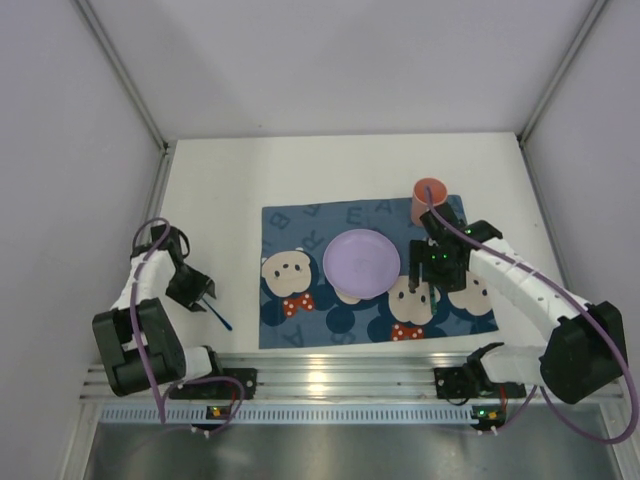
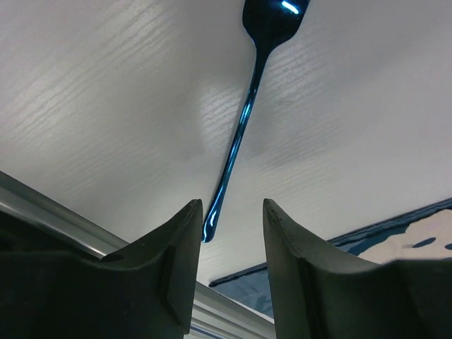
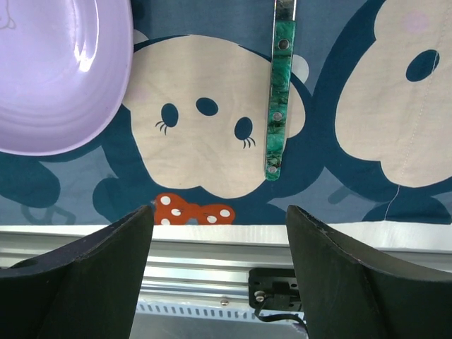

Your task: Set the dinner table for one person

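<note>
Starting at the ribbed aluminium rail point(image 1: 330, 372) along the near edge, the dinner table point(image 1: 220, 180) spread away as a wide white matte top with a faint grain. It looked rigid, heavy and fixed, so probably nothing to grasp, only a hard, slick bed on which flat things would slide. The left gripper point(image 2: 231, 212) hung over its left part with jaws apart and empty, the tail of a thin glossy blue utensil point(image 2: 240, 134) lying on the bare white just below the gap. Its head was cut off, so fork or spoon could not be told. It was likely light, stiff and slippery, best pinched across the narrow handle. The right gripper point(image 3: 219, 215) hovered wide open, holding nothing, over a soft dark blue cloth placemat point(image 1: 290, 225) printed with mice, near a green marbled riveted handle point(image 3: 277, 106) and a shallow round lilac plate point(image 3: 56, 78). Farther back, 1 orange cup point(image 1: 430, 200) stood at the mat's far right corner.
</note>
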Action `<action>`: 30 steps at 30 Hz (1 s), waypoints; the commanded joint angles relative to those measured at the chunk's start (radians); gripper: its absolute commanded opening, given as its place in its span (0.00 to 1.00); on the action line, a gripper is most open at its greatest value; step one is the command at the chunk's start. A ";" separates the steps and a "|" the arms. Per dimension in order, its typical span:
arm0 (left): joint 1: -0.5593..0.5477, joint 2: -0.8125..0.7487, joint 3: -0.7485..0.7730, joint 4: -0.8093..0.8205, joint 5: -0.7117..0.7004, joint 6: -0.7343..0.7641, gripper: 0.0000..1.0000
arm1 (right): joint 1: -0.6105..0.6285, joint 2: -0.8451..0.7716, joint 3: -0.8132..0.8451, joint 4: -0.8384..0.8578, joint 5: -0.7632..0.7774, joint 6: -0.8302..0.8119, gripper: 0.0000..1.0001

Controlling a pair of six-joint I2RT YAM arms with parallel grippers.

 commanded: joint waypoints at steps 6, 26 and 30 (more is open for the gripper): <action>-0.082 0.119 -0.030 0.085 -0.116 -0.113 0.43 | -0.027 0.018 -0.012 0.053 -0.024 -0.062 0.76; -0.101 0.273 0.042 0.257 -0.098 0.086 0.00 | -0.052 -0.013 0.014 0.006 0.002 -0.034 0.76; -0.168 0.205 0.209 0.212 -0.119 0.197 0.00 | -0.052 -0.030 0.051 -0.011 0.005 -0.010 0.76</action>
